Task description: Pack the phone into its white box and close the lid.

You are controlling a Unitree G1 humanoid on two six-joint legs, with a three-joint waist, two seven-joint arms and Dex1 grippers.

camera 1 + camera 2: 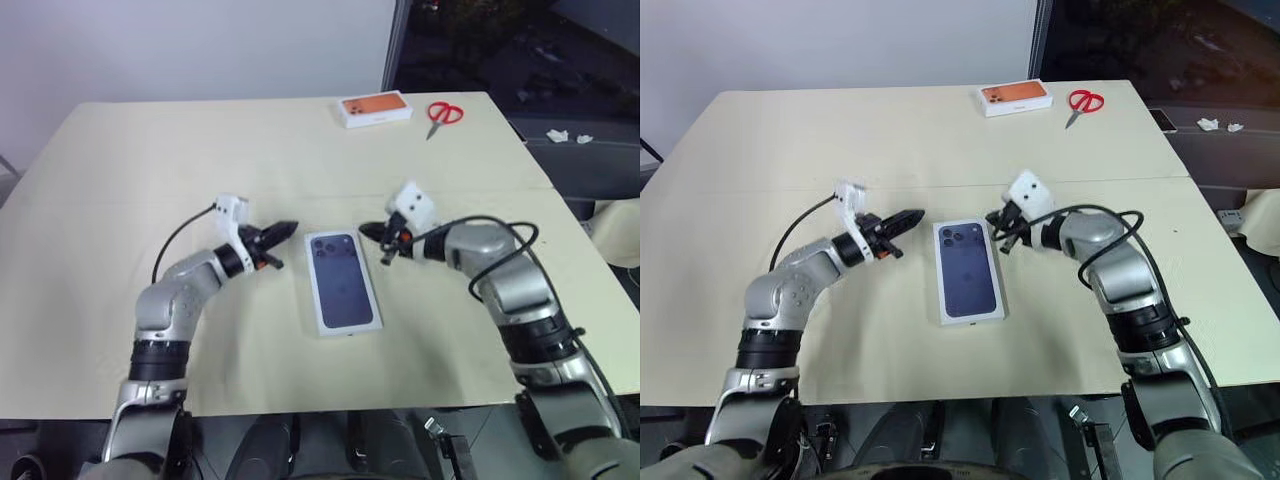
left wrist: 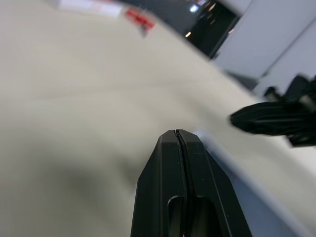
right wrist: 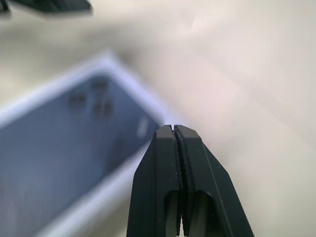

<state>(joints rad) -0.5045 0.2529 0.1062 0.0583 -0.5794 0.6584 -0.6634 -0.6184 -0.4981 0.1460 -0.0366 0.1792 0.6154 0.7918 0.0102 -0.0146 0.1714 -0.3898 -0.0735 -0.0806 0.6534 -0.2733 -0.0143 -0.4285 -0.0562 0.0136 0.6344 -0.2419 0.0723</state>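
Currently, per station:
Lid (image 1: 343,281): on the table (image 1: 150,150), printed phone side up, centred btwn both grippers; box closed.
Left gripper (image 1: 291,229): fingers pressed together, nothing held; tip just beside lid's upper-left corner, not touching.
Right gripper (image 1: 366,232): fingers pressed together, nothing held; tip near lid's upper-right corner.
Far edge: box w/ orange top (image 1: 374,109), red scissors (image 1: 441,116) beside it.

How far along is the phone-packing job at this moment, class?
Done, it seems: the lid, printed phone back upward, sits squarely on the white box on the table; the phone is not visible, presumably inside. In hand: nothing; the left gripper and right gripper flank it, shut and empty. Left: apparently nothing.
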